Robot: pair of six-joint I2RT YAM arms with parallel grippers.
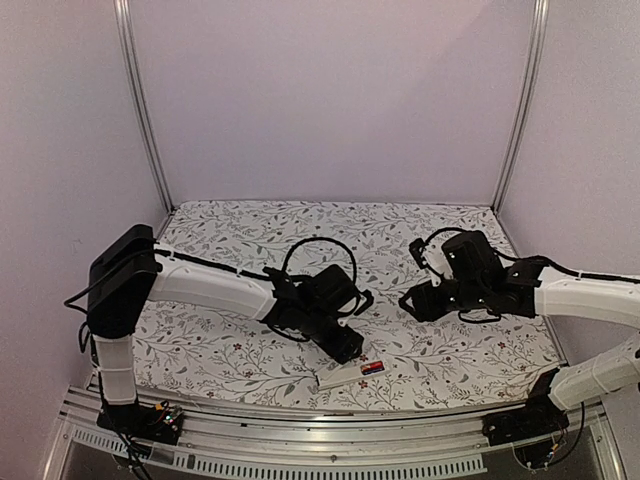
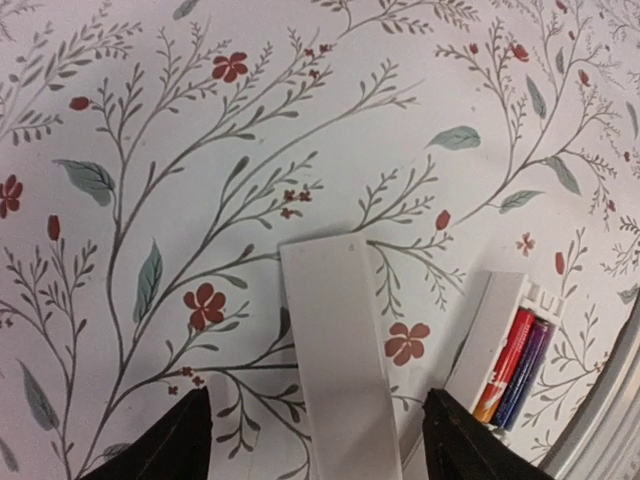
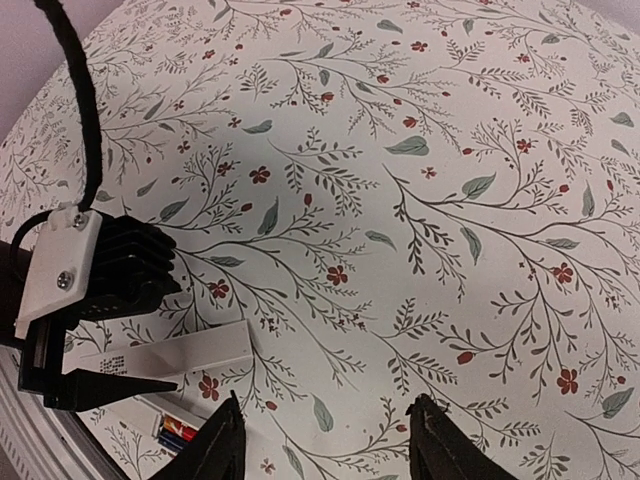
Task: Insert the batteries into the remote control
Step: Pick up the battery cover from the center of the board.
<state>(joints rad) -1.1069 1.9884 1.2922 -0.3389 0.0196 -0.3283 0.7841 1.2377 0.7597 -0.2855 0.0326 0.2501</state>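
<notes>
Left gripper (image 2: 318,400) spread, empty, just beside remote control (image 2: 480,340), straddling loose cover strip (image 2: 335,340). Right gripper (image 3: 325,400) released, well apart from it. Remote control lies bay-up: probably light, stiff, slick; pinch its long edges. Batteries (image 2: 515,365) sit in its bay.

Your left arm (image 1: 210,288) reaches rightward from its raised elbow, wrist tipped down, with the left gripper (image 1: 347,346) held low, jaws wide apart and gripping nothing. Your right arm (image 1: 590,300) comes in from the right, its right gripper (image 1: 413,301) pointing left, higher, jaws parted and empty.
</notes>
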